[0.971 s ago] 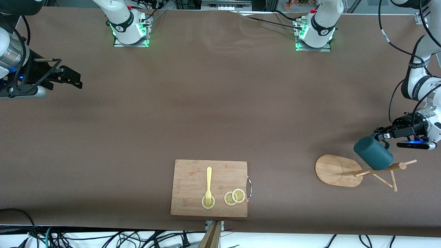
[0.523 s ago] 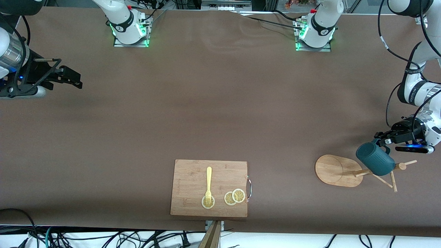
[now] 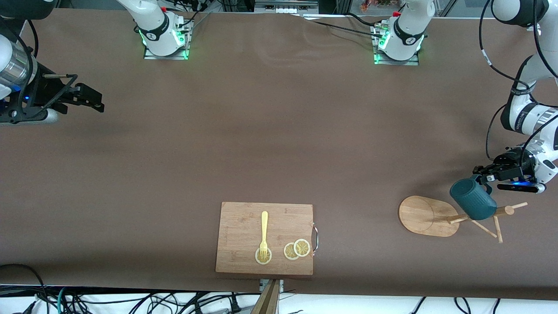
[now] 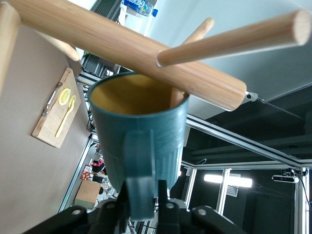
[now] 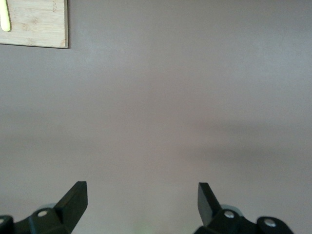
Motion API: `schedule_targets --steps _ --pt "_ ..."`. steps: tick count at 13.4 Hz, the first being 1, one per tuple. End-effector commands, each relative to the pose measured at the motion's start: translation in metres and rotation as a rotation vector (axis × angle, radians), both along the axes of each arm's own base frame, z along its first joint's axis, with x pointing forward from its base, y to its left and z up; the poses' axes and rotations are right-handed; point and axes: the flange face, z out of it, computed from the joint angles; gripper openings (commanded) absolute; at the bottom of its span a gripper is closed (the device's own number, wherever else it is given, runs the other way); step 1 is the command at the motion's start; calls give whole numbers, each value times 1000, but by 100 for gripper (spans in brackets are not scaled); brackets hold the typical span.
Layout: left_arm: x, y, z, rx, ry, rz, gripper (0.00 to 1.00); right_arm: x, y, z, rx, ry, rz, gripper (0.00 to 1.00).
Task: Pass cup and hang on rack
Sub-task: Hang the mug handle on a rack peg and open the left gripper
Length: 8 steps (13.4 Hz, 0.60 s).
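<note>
Left gripper (image 4: pixel 144 204) pinches the loop handle of the dark teal ribbed cup (image 3: pixel 473 199), which rests against the light wooden mug rack (image 3: pixel 429 216) at the left arm's end. Right gripper (image 5: pixel 141 200) waits, fingers spread, over bare brown table (image 3: pixel 261 131).

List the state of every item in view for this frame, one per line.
cup: tilted, against the rack's pegs, handle between the left claw's fingers
rack: upright on its oval base
left claw: at the cup's handle, over the rack
right claw: open, holding nothing, waiting
cutting board: flat on the table
fork: lying on the board, tines on a lemon slice
</note>
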Motion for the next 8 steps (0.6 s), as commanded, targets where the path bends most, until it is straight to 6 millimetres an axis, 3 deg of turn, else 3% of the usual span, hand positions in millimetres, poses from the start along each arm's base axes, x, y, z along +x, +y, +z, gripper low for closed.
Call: schedule_targets --steps 1,8 --pt "-3 -3 23 76 -51 -91 100 3 -1 5 6 -10 -6 100" --pt "-56 -2 107 531 49 -542 100 3 -1 4 7 -8 -6 100"
